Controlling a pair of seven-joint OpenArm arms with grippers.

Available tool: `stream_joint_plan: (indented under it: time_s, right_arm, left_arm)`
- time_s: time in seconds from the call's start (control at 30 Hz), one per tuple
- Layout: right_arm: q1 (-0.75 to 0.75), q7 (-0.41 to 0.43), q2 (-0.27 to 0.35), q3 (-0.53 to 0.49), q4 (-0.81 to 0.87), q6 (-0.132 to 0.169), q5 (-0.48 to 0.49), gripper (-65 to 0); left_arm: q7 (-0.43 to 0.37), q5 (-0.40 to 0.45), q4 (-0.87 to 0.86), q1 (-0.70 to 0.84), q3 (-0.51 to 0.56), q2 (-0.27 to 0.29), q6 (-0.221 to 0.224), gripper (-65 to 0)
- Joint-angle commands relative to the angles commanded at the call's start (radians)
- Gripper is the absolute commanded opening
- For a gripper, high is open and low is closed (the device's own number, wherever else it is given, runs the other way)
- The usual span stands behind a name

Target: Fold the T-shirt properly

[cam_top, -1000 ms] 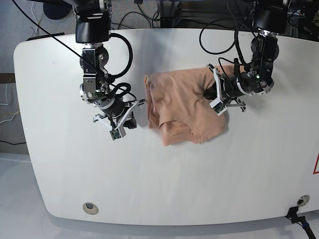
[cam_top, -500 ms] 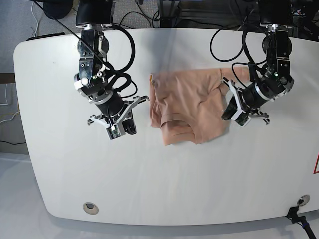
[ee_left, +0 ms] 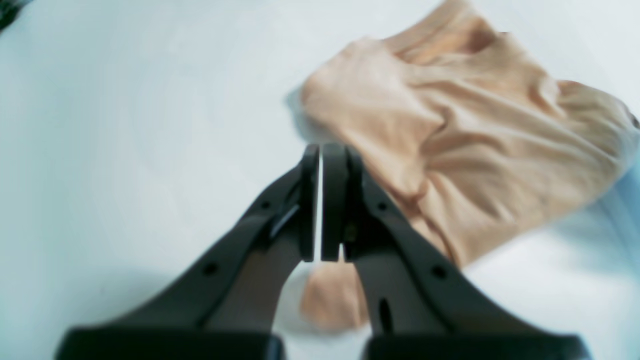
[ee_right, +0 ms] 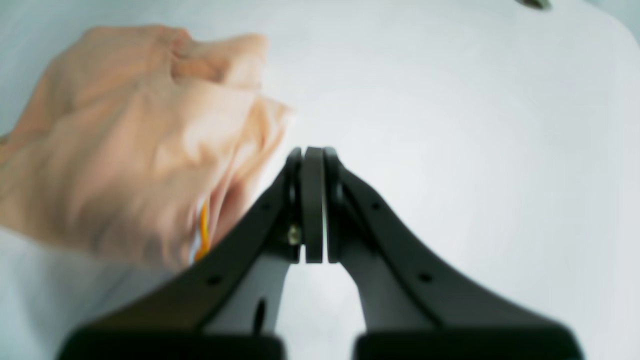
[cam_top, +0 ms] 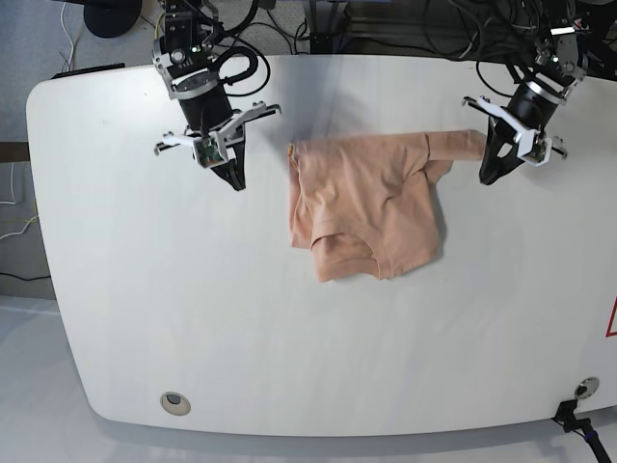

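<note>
We start with the white desk (cam_top: 145,318), which has wide bare surface toward its near edge and on both sides, so we have plenty of room to swing in from either flank. The rounded desk edges sit well away from the cloth, and cables crowd only the far rim behind the arms.

The T-shirt (cam_top: 371,207) lies bunched near the middle of the desk, toward the far side, partly folded, with its layers uneven and one sleeve (cam_top: 458,143) stretched out toward the left gripper. By our reading the fold is unfinished: that sleeve needs tucking in and the lower edge needs squaring. To do this well, we would come in low at the sleeve's tip, pinch a single layer, and lay it across the body without dragging the stack.

The left gripper (cam_top: 490,174) hangs just beside the sleeve, clear of it; its fingers (ee_left: 334,200) are pressed together, holding nothing. The right gripper (cam_top: 236,178) hangs apart from the shirt on its other side, fingers (ee_right: 313,205) likewise together and empty. A small yellow tag (cam_top: 283,151) peeks from the edge of the shirt nearest the right gripper.
</note>
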Motion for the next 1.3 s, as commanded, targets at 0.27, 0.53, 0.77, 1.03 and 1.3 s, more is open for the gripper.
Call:
stream_joint_plan:
  time_s: [0.27, 0.53, 0.77, 1.03, 1.3]
  right_arm:
    - [-0.247, 0.15, -0.003, 0.052, -0.002, -0.08, 0.009, -65.0]
    - [-0.411, 0.152, 0.002, 0.184, -0.006, -0.071, 0.15, -65.0]
    - [-0.571, 0.152, 0.002, 0.193, -0.02, -0.071, 0.163, -65.0]
    - [-0.646, 0.152, 0.002, 0.12, -0.204, -0.069, 0.158, -65.0]
    - [-0.476, 0.15, 0.002, 0.075, -0.522, -0.069, 0.155, -65.0]
  left_arm:
    - [-0.127, -0.002, 0.0, 0.218, -0.084, 0.083, 0.0, -65.0]
    - [-0.129, -0.003, 0.0, 0.373, -0.084, 0.149, 0.0, -65.0]
    - [-0.129, -0.003, -0.006, 0.456, -0.081, 0.206, 0.0, -65.0]
    - [-0.129, 0.003, -0.121, 0.48, -0.049, 0.239, 0.0, -65.0]
    - [-0.127, 0.043, -0.35, 0.397, 0.015, 0.232, 0.005, -65.0]
